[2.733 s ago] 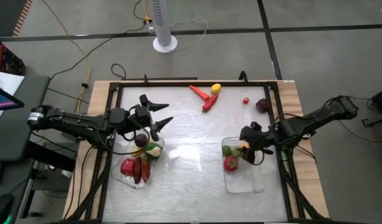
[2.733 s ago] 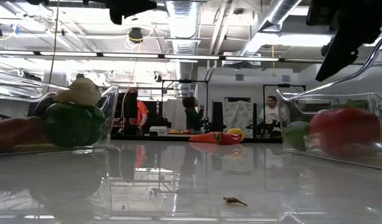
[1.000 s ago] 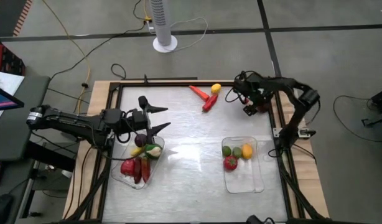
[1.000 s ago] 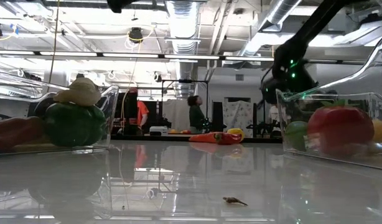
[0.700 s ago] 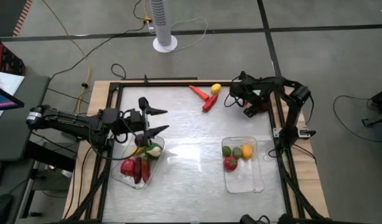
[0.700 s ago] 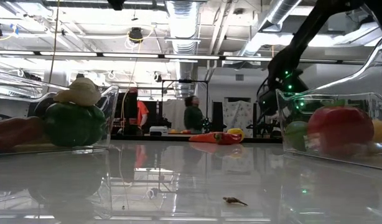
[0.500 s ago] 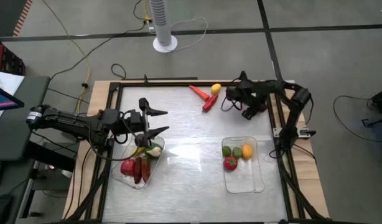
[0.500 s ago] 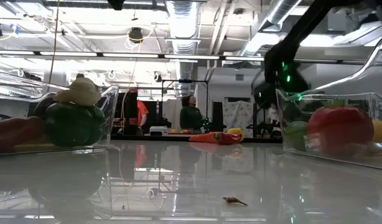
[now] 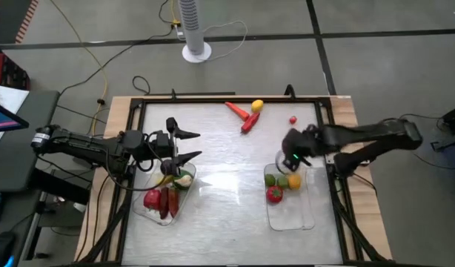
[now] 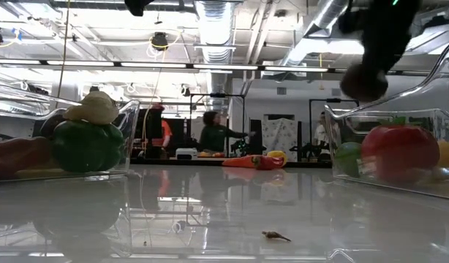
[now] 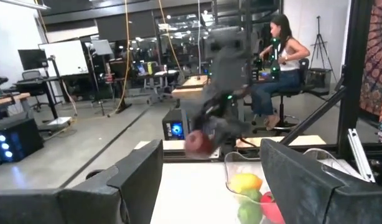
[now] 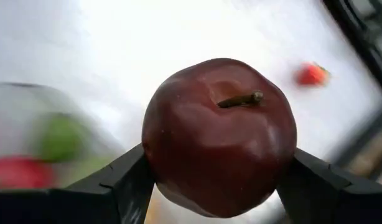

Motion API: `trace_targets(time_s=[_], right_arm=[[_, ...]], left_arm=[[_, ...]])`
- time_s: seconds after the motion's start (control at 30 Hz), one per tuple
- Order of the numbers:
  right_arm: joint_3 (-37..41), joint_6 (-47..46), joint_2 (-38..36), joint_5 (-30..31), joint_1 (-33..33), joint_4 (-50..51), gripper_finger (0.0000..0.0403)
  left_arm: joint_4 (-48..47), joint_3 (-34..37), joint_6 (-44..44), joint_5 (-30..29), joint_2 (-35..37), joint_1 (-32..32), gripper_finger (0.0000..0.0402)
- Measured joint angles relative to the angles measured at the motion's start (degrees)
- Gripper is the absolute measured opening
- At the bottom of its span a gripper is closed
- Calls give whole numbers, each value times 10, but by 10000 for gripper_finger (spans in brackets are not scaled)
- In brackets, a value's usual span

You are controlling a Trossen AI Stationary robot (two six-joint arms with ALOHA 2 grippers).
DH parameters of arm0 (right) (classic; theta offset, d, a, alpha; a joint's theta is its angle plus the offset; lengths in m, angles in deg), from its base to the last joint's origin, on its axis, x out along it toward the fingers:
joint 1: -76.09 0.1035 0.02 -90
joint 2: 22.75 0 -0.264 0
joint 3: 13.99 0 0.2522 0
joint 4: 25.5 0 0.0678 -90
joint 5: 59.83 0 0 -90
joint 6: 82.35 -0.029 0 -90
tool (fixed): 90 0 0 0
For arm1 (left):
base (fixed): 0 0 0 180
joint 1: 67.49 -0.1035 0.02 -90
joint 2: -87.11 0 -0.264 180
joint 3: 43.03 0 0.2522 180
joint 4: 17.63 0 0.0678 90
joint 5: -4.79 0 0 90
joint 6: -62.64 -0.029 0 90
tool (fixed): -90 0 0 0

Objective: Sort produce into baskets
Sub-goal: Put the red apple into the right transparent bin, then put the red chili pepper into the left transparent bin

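Observation:
My right gripper is shut on a dark red apple and hangs over the far end of the right clear tray. That tray holds two green pieces, a yellow and a red one. The apple also shows in the low view and in the left wrist view. My left gripper is open and empty, high above the far end of the left tray, which holds red, green, white and dark pieces. My right gripper pinches the apple between its two fingers by two opposite sides, with the stem turned toward the wrist camera. The arm comes from the table's right side. The apple is lifted clear, above the right tray's far rim.
At the far middle of the table lie a red pepper, an orange piece and a yellow piece. A small red berry lies at the far right. People are in the room behind the table.
My right gripper was at the table's far right corner, where the dark apple lay. It has come toward the near edge with the apple lifted clear and now stands over the right tray's far end.

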State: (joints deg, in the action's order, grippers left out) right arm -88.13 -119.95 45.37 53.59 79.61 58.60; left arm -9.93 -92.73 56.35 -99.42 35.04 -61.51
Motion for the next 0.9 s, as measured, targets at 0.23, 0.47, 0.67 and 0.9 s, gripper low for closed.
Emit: trace_targets(time_s=[0.23,0.47,0.67,0.9], right_arm=[[0,-194,-51,18,207,-23,338],[-1,-275,-7,14,293,-24,393],[-27,-242,-5,19,266,-11,392],[-43,-133,-15,36,159,-33,392]], left_arm=[[30,0,37,0,-3,0,254],[29,0,47,0,-5,0,254],[30,0,46,-1,-5,0,254],[25,0,43,-15,-6,0,254]])
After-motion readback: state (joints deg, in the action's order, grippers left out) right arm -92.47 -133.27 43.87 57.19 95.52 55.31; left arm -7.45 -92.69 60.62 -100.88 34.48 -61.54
